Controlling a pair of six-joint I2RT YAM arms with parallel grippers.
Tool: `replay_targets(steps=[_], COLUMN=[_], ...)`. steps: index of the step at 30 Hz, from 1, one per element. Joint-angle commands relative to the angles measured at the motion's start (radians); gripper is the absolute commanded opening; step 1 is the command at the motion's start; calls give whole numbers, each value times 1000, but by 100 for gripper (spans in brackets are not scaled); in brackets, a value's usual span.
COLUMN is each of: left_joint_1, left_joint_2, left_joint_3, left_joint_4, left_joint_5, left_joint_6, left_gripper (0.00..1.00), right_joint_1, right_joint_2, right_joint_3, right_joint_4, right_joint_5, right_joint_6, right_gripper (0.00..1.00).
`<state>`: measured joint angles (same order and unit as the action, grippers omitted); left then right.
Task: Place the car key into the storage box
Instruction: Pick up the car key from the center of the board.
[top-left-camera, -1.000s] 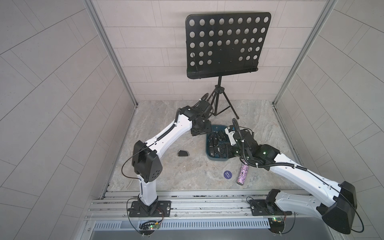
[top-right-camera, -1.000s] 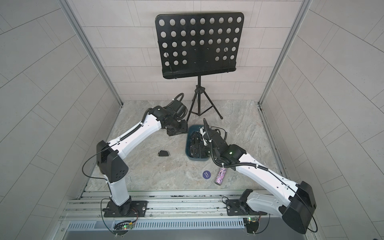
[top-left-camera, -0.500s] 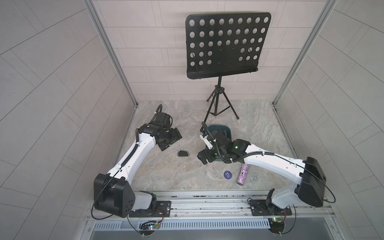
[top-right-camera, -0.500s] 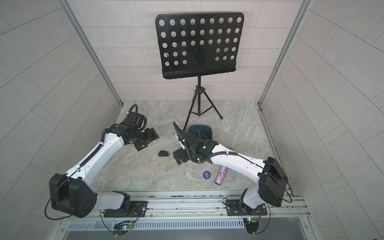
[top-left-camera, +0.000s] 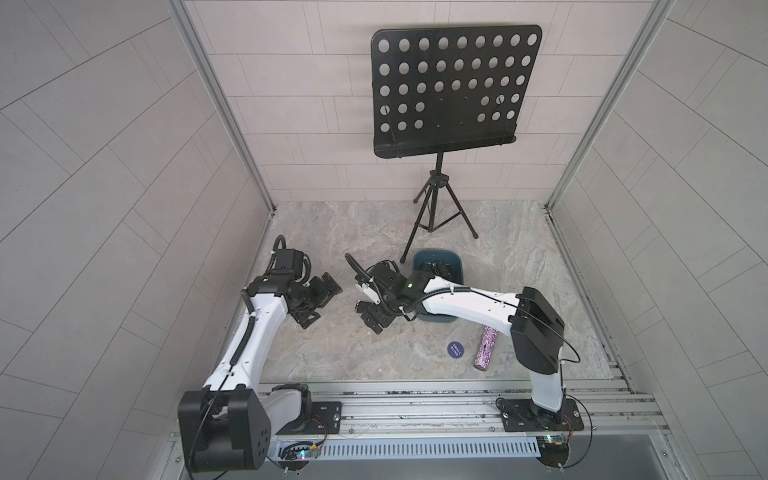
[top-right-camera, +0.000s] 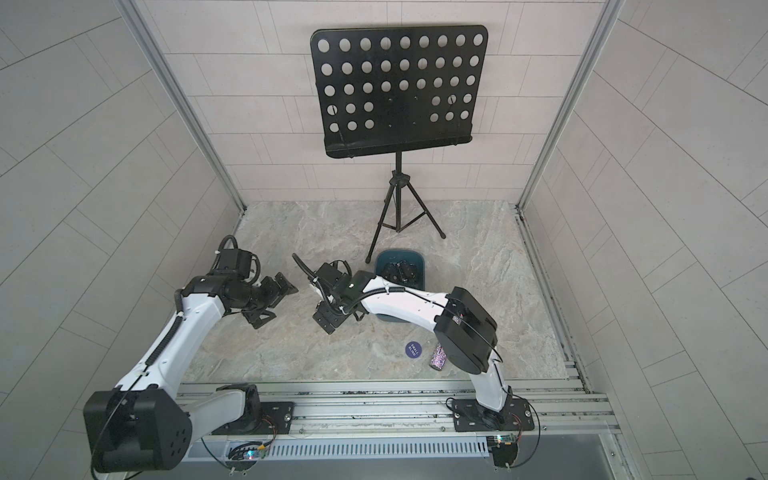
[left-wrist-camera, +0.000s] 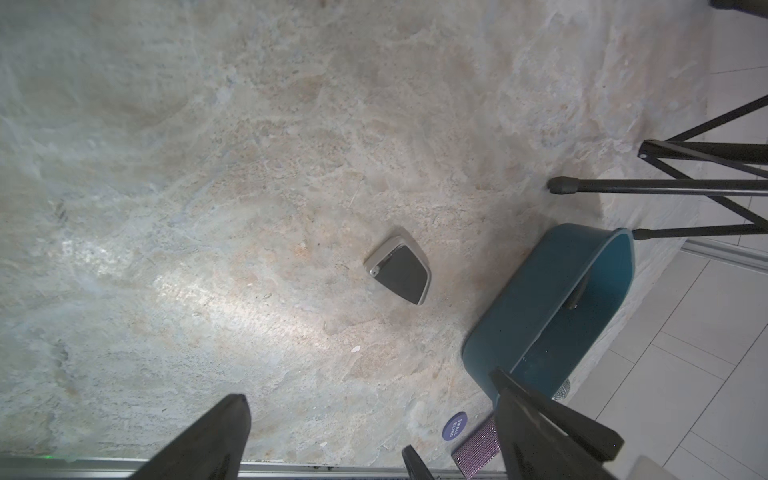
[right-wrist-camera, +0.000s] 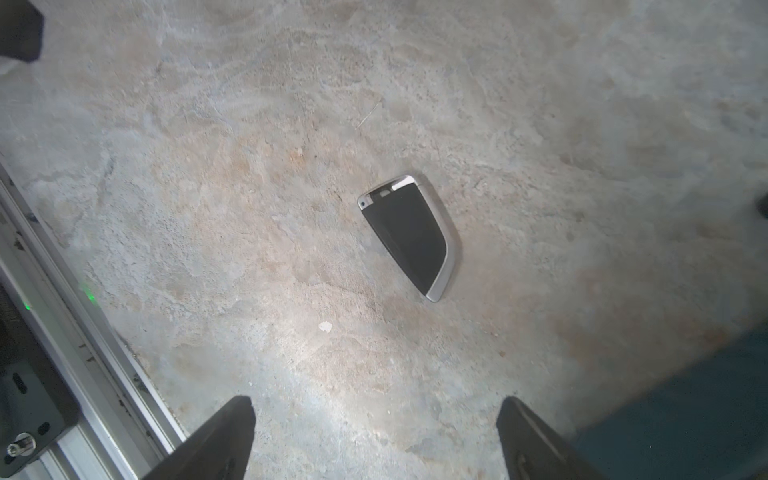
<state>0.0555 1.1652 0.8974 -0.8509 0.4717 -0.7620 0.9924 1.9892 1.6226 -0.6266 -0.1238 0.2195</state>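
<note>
Standing at the back of the stone-patterned tabletop (top-left-camera: 519, 266), the perforated black music stand (top-left-camera: 453, 91) plays no part in the job. The dark teal storage box (top-left-camera: 436, 252) sits just in front of one tripod foot, partly covered by the right arm. The step in hand looks like the approach for the pick. The right gripper (right-wrist-camera: 374, 401) hangs over bare table just beside the box, jaws spread wide and holding nothing. The car key (right-wrist-camera: 409, 237) lies flat and untouched on the table ahead of its fingertips, outside the box and hidden under that gripper in both top views. The left gripper (top-left-camera: 318, 302) is well apart to the side, also wide open and empty. Next, the right gripper probably has to descend, straddle the fob's narrow width and close, since so thin a thing leaves little to pinch. A small blue disc (top-left-camera: 455, 349) and a glittery purple tube (top-left-camera: 486, 347) lie near the front edge.
</note>
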Motion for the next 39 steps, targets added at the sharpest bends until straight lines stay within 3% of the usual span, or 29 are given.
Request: replay_targets(steps=[1, 20, 31, 39], left_joint_1=[38, 83, 83, 83], left_joint_2=[-14, -57, -69, -72], left_joint_3=[-31, -157, -170, -172], left_joint_4=[-19, 32, 30, 24], left_joint_5=[56, 101, 91, 90], left_joint_6=[32, 22, 16, 17], left_gripper=[100, 100, 100, 100], right_joint_1=[8, 8, 0, -1], right_joint_2=[59, 427, 489, 512], right_joint_3=[81, 515, 571, 570], right_joint_4=[-74, -301, -313, -330], right_joint_5=[1, 90, 97, 94], right_joint_6=[-69, -183, -189, -186], right_gripper=[95, 94, 93, 84])
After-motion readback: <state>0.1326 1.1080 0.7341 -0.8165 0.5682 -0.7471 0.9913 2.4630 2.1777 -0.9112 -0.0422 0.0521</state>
